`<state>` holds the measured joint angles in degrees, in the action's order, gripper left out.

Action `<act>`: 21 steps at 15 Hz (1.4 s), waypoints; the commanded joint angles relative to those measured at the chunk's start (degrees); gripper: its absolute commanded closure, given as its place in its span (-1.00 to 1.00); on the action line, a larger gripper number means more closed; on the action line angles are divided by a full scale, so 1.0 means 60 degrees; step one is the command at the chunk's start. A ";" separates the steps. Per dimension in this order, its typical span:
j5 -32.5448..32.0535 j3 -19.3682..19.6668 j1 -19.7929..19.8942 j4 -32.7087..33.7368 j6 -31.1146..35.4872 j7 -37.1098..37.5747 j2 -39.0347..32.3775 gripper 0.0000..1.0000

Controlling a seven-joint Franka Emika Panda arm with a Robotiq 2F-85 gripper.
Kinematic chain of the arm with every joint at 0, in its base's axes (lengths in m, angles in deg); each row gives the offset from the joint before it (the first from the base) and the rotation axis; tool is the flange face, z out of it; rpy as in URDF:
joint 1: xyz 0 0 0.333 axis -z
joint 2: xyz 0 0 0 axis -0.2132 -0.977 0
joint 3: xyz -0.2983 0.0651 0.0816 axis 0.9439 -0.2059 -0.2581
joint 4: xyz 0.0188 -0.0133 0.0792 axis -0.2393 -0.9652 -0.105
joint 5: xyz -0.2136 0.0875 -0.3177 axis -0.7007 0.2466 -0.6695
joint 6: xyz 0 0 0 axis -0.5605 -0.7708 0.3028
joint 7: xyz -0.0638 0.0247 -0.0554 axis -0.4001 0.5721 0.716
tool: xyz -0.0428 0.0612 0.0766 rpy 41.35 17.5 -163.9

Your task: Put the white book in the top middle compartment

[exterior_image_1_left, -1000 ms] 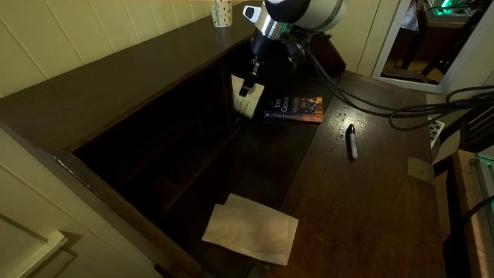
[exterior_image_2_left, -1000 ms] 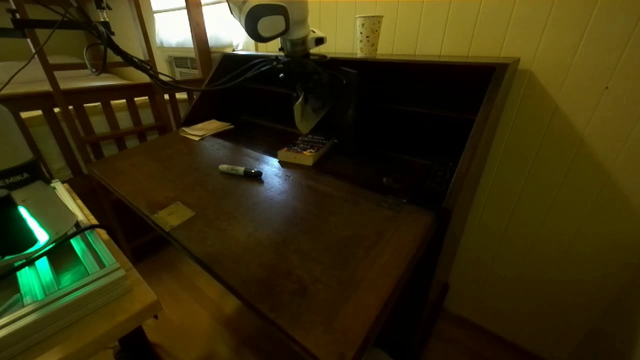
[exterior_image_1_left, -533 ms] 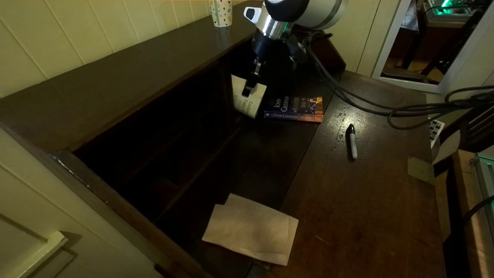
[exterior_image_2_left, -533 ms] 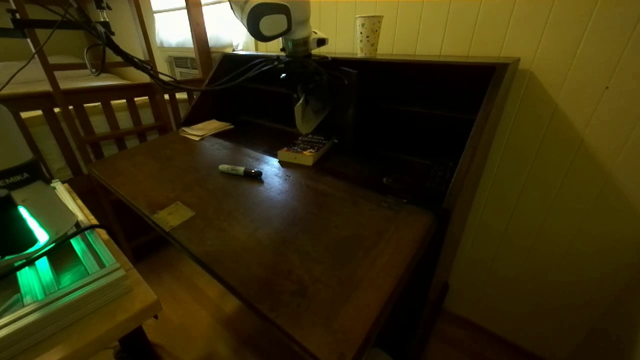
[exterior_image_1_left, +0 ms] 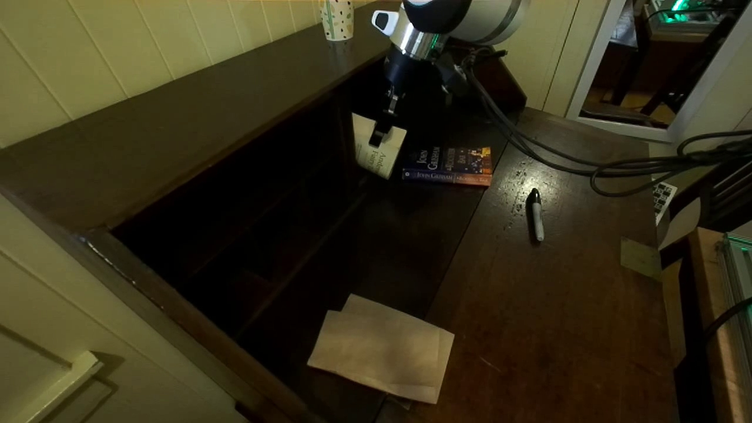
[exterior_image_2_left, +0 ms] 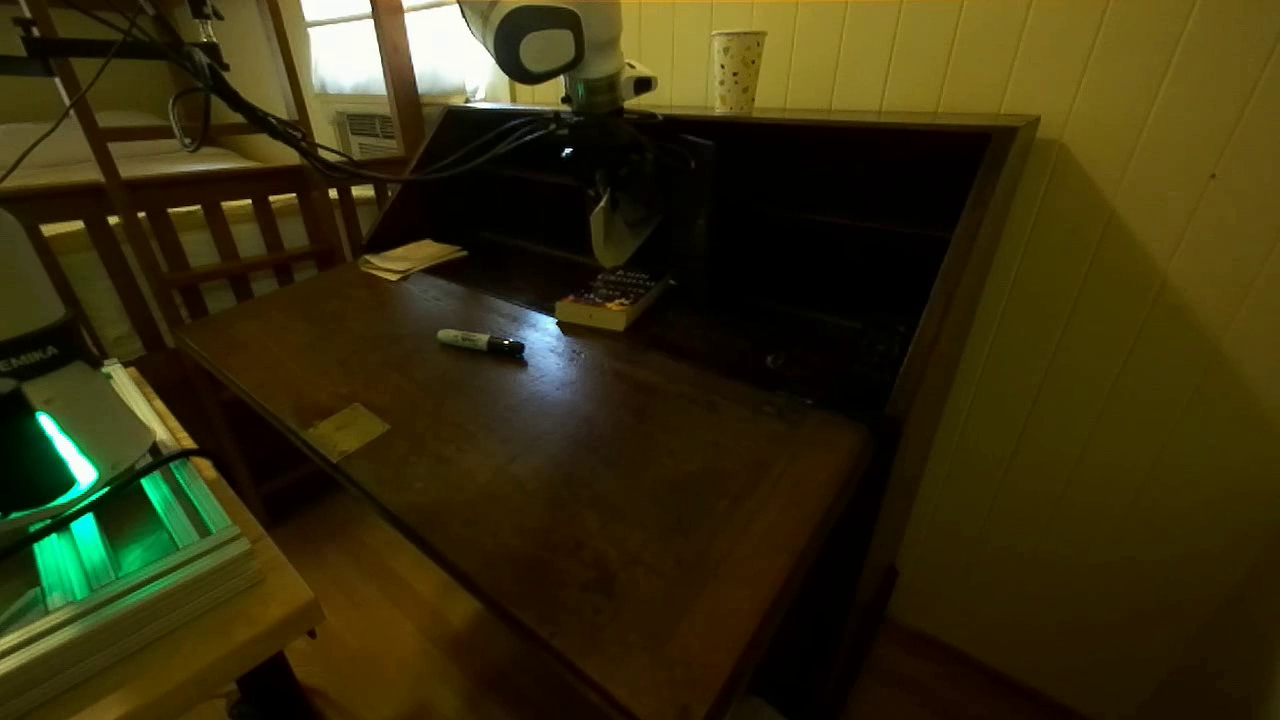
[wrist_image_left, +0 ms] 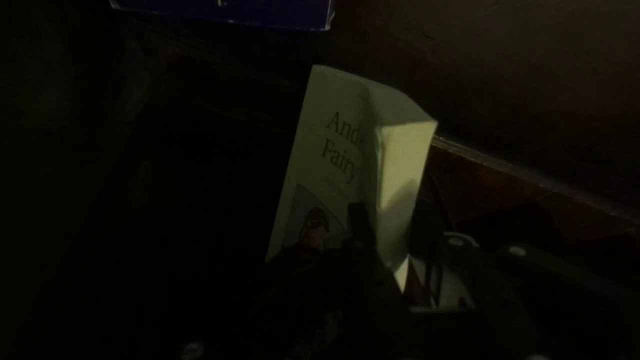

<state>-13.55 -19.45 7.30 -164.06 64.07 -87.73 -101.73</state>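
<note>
Left to right: a marker (exterior_image_2_left: pixel 478 342) lies on the desk (exterior_image_2_left: pixel 560 480). The gripper (wrist_image_left: pixel 391 227) pinches the white paperback (exterior_image_2_left: pixel 613 235) by one edge, fingers its thickness apart, probably leaving the far end free to slide in; the book tilts near a John Grisham paperback (exterior_image_2_left: pixel 608 300). Darkness hides which of the pigeonholes (exterior_image_2_left: pixel 850 180) is the top middle compartment.

Both exterior views overlook desk (exterior_image_2_left: pixel 600 480) from opposite ends; wrist view close on white book (wrist_image_left: pixel 345 155)
</note>
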 commanded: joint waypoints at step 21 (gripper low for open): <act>0.0428 0.0195 -0.0443 0.1639 -0.0132 0.0589 -0.1035 -0.37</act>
<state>-13.33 -16.35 4.10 -157.02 61.09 -83.08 -106.63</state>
